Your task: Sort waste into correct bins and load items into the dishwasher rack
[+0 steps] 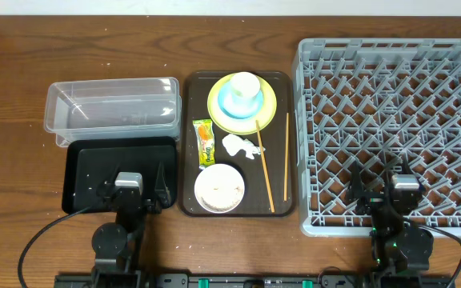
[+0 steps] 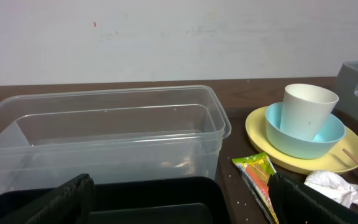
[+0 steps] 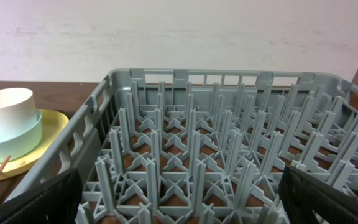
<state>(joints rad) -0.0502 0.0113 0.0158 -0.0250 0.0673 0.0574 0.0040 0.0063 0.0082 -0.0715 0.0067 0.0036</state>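
Observation:
On the brown serving tray, a white cup [image 1: 245,85] stands in a light blue bowl [image 1: 232,102] on a yellow-green plate [image 1: 242,112]. Below them lie the orange-and-green snack wrapper [image 1: 205,142], a crumpled tissue [image 1: 241,146], a white bowl [image 1: 218,188] and two chopsticks [image 1: 263,164]. The clear tub [image 1: 110,108] and black tray [image 1: 106,164] sit to the left, and the grey dishwasher rack [image 1: 394,132] to the right. My left gripper [image 1: 129,174] hangs open over the black tray's near edge, empty [image 2: 182,208]. My right gripper [image 1: 397,174] is open over the rack's front pegs [image 3: 182,199].
The brown serving tray [image 1: 189,120] fills the gap between the bins and the rack. The snack wrapper [image 2: 257,177] lies close to my left gripper's right finger [image 2: 303,199]. Wooden table [image 1: 134,48] stretches behind everything.

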